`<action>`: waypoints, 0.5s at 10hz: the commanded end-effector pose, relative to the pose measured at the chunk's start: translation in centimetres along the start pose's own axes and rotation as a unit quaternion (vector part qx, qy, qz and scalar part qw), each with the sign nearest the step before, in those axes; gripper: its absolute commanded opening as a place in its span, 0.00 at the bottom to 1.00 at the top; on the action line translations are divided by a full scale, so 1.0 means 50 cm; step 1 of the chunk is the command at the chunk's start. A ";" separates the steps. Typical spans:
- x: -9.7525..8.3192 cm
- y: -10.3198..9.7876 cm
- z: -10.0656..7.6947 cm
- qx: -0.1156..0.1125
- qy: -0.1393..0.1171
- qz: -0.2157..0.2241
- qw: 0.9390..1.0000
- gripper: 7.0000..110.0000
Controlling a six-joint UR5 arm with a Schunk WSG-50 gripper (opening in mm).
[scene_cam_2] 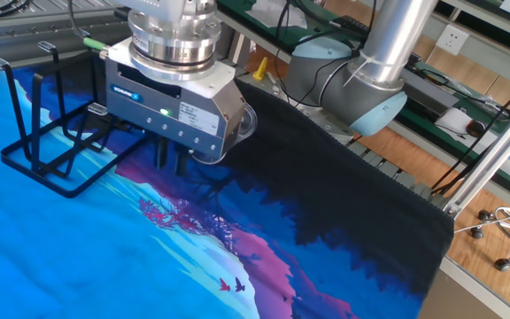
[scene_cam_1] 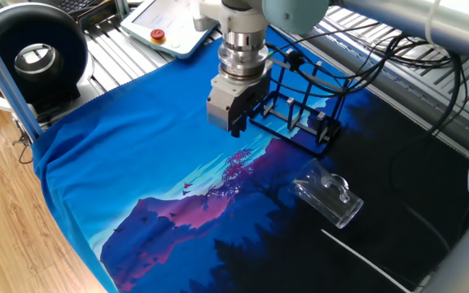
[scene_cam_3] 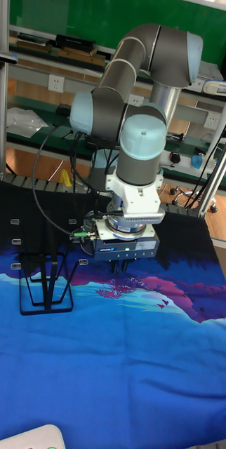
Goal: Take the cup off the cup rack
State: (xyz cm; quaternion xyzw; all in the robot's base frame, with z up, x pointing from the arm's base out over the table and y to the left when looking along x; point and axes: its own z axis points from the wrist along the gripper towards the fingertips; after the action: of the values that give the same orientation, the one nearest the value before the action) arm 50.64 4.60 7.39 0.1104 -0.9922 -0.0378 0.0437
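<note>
Clear transparent tumbler cup lying on its side on the dark part of the printed cloth over the tabletop, off the black wire cup rack. Gripper hovering beside the rack, holding nothing, fingers close together.

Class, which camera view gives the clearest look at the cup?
One fixed view: the cup lies whole and unobstructed on the dark cloth. In the other fixed view only its edge peeks out behind the gripper. The tall fixed view shows it only partly.
</note>
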 end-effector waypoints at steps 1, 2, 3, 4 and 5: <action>0.054 -0.011 0.020 0.011 0.023 0.017 1.000 0.15; 0.105 -0.019 0.007 0.022 0.074 0.012 0.997 0.15; 0.146 -0.006 -0.009 0.020 0.115 0.034 0.993 0.15; 0.149 -0.005 -0.010 0.020 0.117 0.040 0.992 0.15; 0.147 -0.003 -0.011 0.021 0.115 0.041 0.992 0.15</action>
State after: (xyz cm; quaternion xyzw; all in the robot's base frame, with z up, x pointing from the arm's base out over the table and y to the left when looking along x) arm 45.49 2.91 7.72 0.0884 -0.9882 -0.0078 0.1246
